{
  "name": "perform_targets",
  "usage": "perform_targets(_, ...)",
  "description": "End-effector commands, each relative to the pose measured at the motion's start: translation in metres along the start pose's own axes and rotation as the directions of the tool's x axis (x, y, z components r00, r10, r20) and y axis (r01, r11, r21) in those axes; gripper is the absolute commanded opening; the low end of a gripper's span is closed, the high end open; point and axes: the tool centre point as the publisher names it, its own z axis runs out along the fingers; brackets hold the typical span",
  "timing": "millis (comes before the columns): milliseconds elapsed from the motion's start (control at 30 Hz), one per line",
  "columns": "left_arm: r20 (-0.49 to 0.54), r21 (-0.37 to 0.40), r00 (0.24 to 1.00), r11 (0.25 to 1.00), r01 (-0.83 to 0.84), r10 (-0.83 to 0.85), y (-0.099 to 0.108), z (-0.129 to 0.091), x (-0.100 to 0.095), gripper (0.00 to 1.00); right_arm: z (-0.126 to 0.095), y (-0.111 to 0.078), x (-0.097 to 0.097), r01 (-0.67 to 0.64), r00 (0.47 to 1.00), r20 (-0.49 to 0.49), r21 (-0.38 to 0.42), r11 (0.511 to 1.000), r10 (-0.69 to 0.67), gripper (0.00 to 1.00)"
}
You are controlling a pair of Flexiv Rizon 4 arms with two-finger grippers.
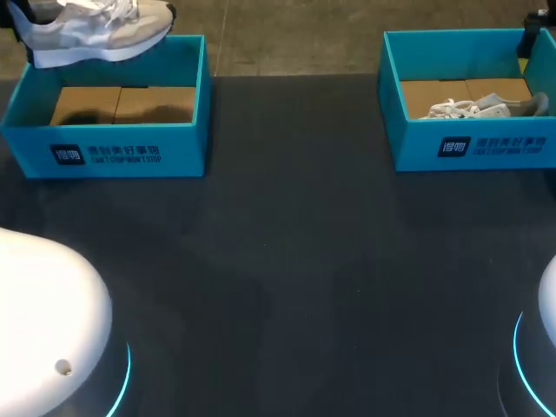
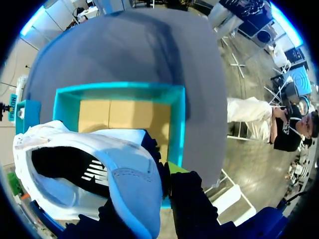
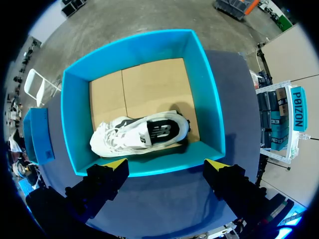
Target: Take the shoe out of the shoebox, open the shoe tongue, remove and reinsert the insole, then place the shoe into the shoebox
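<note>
A grey and white shoe (image 1: 95,30) hangs above the left teal shoebox (image 1: 104,143), whose brown cardboard floor is bare. In the left wrist view my left gripper (image 2: 164,179) is shut on the heel of this shoe (image 2: 99,169), over the near wall of the box (image 2: 119,92); one of its yellow tips shows. A second white shoe (image 1: 482,107) stands on its sole in the right shoebox (image 1: 469,148). My right gripper (image 3: 166,164) hovers open over that box's near wall (image 3: 149,167), above the shoe (image 3: 142,135), with nothing between its fingers.
The dark table (image 1: 287,261) stretches between and in front of the two boxes. The white arm bases stand at the front left corner (image 1: 43,313) and the front right corner (image 1: 547,321).
</note>
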Motion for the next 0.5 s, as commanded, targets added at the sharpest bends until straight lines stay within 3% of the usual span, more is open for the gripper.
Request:
perform_targets(33, -0.016, -0.198, 1.0, 0.98, -0.012, 0.009, -0.102, -0.018, -0.01, 0.0, 0.0, 0.0, 0.0, -0.001, 1.0, 0.001, 0.0, 1.0, 0.001, 1.0)
perform_targets(200, -0.015, -0.224, 0.999, 0.974, -0.04, 0.038, -0.15, -0.024, -0.025, 0.0, 0.0, 0.0, 0.0, -0.001, 1.0, 0.001, 0.0, 1.0, 0.001, 1.0)
perform_targets(500, -0.053, -0.258, 0.998, 0.965, -0.053, 0.04, -0.228, -0.014, -0.069, 0.0, 0.0, 0.0, 0.0, -0.001, 1.0, 0.001, 0.0, 1.0, 0.001, 1.0)
